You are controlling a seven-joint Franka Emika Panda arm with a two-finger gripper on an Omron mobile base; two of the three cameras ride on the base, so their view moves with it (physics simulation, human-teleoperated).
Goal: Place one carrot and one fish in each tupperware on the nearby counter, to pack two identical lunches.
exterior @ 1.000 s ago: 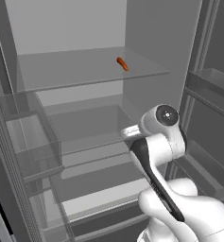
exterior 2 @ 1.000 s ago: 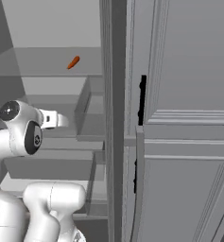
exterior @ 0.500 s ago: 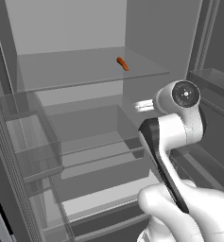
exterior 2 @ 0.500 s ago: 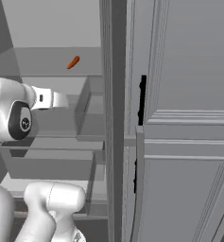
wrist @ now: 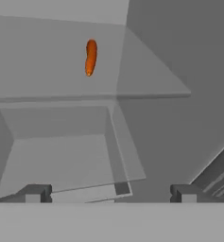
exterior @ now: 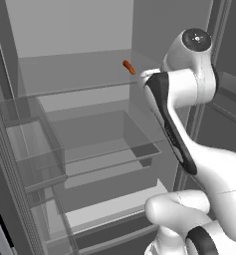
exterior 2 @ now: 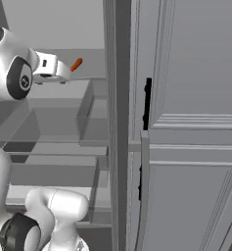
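The carrot (wrist: 90, 57) lay on the fridge's glass shelf (exterior: 79, 74), toward its back right. The hand view showed the gripper (wrist: 110, 193) spread wide and holding nothing, aimed over the clear drawer (wrist: 56, 146) under that shelf. The right base view added the grey cabinet doors (exterior 2: 186, 127) beside the fridge.

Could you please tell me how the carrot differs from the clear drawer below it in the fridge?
The carrot is small, orange and opaque; the clear drawer is large, grey-tinted and see-through. The carrot lies on the upper glass shelf, while the drawer sits one level lower. The carrot is a slim rounded stick; the drawer is a boxy open bin. Both are ahead of the open fingers, untouched.
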